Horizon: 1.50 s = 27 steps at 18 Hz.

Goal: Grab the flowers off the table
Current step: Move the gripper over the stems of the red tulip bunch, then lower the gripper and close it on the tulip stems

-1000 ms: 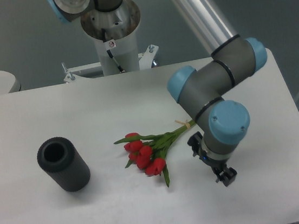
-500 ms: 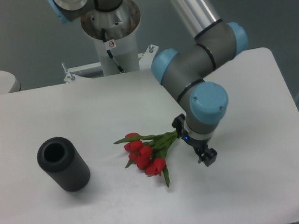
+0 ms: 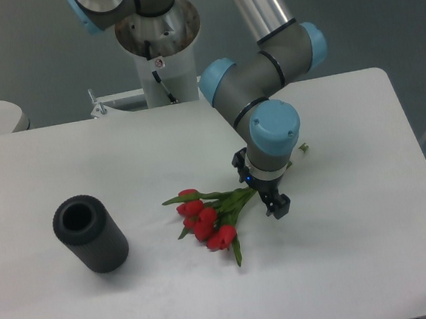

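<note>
Swinging left from the lower right, the gripper (image 3: 268, 199) had reached the stems of the flowers (image 3: 208, 218) lying mid-frame on the table (image 3: 366, 265); its jaws' state was unclear; grasp seemed imminent.

Lighting's pretty even and soft here, you get no hard glare on the table (image 3: 138, 309). Shadows are faint, just a small dark smudge under the cylinder (image 3: 90, 234) and the flowers (image 3: 208, 216). Picture's a bit soft and grainy overall, with the background floor dim and greenish.
</note>
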{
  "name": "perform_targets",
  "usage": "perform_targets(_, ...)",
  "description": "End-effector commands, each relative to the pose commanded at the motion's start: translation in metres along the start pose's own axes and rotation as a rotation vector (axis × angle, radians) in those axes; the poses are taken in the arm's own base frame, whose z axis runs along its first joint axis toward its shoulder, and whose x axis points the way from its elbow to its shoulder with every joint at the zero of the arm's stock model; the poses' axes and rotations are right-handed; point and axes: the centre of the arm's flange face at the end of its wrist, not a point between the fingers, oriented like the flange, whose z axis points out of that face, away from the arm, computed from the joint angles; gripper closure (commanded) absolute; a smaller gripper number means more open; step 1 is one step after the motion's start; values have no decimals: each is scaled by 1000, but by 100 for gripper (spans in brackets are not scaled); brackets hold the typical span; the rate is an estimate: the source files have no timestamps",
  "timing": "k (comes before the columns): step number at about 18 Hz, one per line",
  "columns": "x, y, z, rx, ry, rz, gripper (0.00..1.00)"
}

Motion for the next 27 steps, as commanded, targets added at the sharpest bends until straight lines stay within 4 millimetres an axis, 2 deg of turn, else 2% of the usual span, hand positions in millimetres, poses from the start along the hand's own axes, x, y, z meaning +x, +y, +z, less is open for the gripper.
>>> perform_targets(8,18,-2,29,1,-8,-1,0)
perform_targets(12,23,-4,34,29,1,-17,1)
perform_targets(15,23,-4,34,29,1,-17,38)
perform_targets(16,23,-5,36,27,3,-15,46)
perform_targets(17,23,-5,35,26,-2,-15,51)
perform_targets(25,13,-1,23,22,-54,-20,53)
perform_targets(27,9,0,18,21,-66,-22,58)
